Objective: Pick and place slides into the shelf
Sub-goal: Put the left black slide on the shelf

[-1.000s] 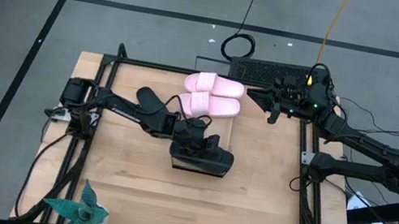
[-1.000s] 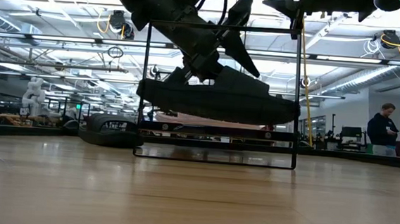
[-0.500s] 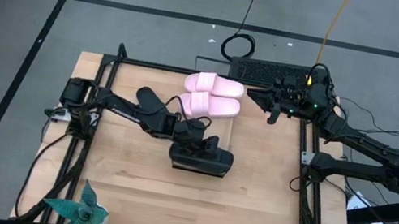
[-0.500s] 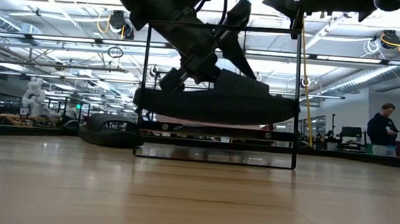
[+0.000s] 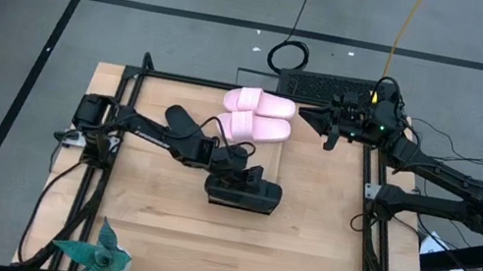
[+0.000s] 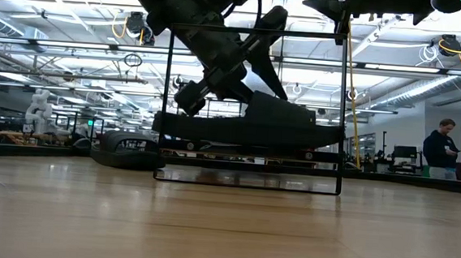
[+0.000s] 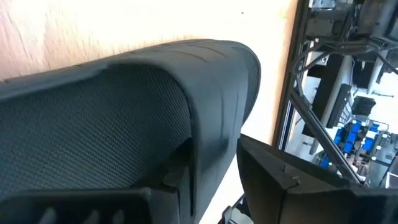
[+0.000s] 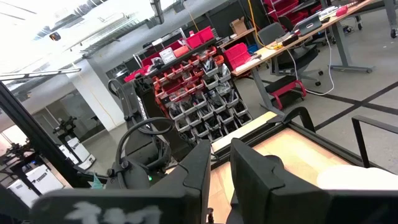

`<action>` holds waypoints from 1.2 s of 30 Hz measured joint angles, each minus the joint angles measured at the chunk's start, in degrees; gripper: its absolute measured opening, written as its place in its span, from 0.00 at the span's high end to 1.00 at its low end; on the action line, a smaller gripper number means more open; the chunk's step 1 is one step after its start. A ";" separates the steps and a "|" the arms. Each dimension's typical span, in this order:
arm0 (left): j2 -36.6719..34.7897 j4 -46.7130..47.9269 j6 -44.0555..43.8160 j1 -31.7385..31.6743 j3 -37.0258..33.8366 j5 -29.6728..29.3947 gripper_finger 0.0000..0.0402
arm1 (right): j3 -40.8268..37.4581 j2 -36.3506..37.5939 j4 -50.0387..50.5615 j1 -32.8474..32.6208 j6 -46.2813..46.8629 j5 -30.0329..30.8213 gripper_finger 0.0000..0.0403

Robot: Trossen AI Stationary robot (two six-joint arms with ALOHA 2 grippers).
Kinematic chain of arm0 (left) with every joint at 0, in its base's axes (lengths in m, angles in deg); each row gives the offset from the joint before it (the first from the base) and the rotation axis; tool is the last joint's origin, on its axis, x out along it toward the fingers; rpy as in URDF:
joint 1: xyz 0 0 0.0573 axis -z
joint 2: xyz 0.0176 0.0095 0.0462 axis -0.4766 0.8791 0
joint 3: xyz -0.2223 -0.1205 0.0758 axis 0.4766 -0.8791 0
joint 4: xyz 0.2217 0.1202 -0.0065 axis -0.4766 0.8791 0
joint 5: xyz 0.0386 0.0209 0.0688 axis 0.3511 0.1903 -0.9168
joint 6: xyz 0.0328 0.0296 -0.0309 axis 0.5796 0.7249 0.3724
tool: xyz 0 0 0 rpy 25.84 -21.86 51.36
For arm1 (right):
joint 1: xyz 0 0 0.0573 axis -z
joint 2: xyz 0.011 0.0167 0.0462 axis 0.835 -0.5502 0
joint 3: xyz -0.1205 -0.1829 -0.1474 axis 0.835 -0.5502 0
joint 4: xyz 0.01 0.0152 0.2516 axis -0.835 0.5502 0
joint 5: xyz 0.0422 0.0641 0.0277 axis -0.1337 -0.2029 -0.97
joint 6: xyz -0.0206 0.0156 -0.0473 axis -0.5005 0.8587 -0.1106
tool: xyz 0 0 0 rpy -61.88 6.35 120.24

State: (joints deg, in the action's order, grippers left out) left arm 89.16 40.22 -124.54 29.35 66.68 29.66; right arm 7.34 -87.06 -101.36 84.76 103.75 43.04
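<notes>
Black slide [image 5: 246,193]: gripped at the wide strap [image 7: 124,106] by the left gripper [image 5: 235,162], jaws closed on that strap as far as the left wrist view shows. Lying level inside the dark frame of the shelf [image 6: 166,100] in the low view, sole at or just above the lower board; cannot tell whether touching. At the near end of the shelf in the high view, with the pink pair [image 5: 258,116] side by side at the far end.

Other black slide [image 5: 180,121]: out on the table [image 5: 300,256], beside the left arm, apart from the shelf.

Right gripper [image 5: 307,117]: waiting near the table's far right edge, just beside the pink pair, fingers nearly together with nothing between.

Probable risks:
- Letting go while not fully seated: likely to drop or tip the slide off the narrow board.
- Pulling up without opening wide enough: likely to snag the soft strap and drag the slide back out.
- Sitting close to the near rail: likely to overhang and slide off at a light knock.
- Withdrawing through the thin frame carelessly: could clip a post and shift the whole rack, pink pair included.
- Swinging low toward the second slide: could catch it with the forearm.
</notes>
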 joint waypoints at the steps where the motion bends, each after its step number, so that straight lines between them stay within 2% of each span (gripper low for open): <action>1: 0.00 0.03 0.01 0.00 0.00 -0.03 0.71 | 0.00 0.00 0.00 0.00 0.00 0.00 0.87; 36: -0.04 2.96 2.14 -0.39 0.02 -1.09 0.71 | 0.00 -0.02 0.02 0.00 0.01 -2.55 0.87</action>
State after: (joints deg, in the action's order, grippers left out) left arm 89.12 43.18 -122.40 28.96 66.70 28.56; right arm 7.34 -87.08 -101.33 84.76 103.76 40.49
